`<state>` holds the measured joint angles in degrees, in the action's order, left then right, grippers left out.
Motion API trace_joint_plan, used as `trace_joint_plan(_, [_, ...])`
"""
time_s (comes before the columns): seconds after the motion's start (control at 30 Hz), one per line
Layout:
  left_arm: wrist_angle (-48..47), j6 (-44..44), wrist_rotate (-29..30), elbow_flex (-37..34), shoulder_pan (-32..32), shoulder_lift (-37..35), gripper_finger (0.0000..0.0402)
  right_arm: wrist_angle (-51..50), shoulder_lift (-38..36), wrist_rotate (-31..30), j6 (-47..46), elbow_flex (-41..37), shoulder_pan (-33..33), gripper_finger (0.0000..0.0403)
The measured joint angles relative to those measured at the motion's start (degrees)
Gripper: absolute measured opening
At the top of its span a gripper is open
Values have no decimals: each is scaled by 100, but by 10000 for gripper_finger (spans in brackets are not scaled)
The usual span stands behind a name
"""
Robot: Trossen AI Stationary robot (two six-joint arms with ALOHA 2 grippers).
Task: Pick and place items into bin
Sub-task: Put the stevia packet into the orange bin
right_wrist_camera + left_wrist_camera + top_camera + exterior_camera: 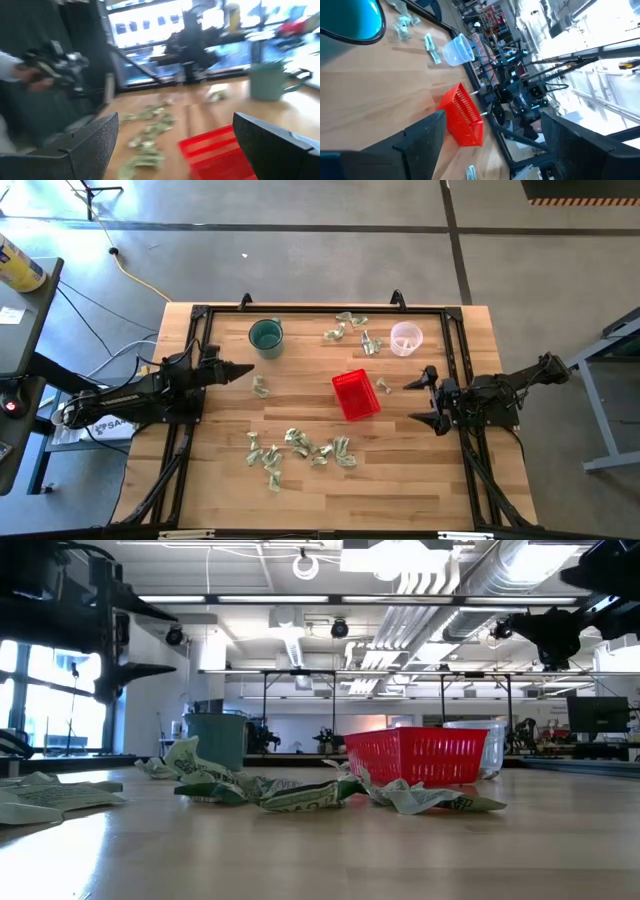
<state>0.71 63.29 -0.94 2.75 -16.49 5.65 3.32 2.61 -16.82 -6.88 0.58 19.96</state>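
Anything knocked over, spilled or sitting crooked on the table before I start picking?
Nothing is knocked over. The red basket sits upright but skewed to the table edges. The crumpled wrappers lie scattered, as expected. The teal cup and clear cup stand upright.

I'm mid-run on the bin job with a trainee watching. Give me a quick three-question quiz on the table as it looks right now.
1. True or false: the red basket already holds some of the crumpled wrappers.
2. Which cup stands nearer the right gripper: A, the teal cup, or B, the clear cup?
3. Fill in: both the right gripper and the left gripper have their jaws ____ and hold nothing.

Key
1. False. In the high view the basket looks empty, and the wrappers lie on the table.
2. B
3. open
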Motion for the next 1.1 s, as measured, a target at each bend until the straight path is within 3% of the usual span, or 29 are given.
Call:
trace_joint_plan(0.17, [42, 142, 1, 2, -1, -4, 358, 180, 0, -706, 1890, 0, -49, 380])
trace_joint_plan(0.27, [47, 309, 19, 2, 0, -4, 358, 192, 0, -997, 2505, 0, -48, 380])
trace_joint_plan(0.4, [42, 313, 52, 2, -1, -2, 358, 294, -1, -1810, 3564, 0, -49, 380])
trace_joint_plan(0.6, [36, 344, 123, 2, -1, -2, 358, 413, 2, -1868, 3475, 0, -50, 380])
trace_joint_plan(0.67, [35, 437, 169, 2, -2, -2, 358, 804, 36, -1938, 2778, 0, -47, 380])
trace_joint_plan(0.8, [37, 636, 266, 2, 0, -2, 358, 2050, 33, -2886, -586, 0, -50, 380])
trace_joint_plan(0.87, [36, 643, 283, 2, 0, -2, 358, 2417, 36, -3602, -1820, 0, -53, 380])
trace_joint_plan(0.97, [37, 644, 285, 2, 0, -2, 358, 2820, 26, -4663, -2181, 0, -74, 380])
trace_joint_plan(1.1, [35, 577, 285, 2, -1, -2, 358, 2891, 33, -4783, -2532, 0, -74, 380])
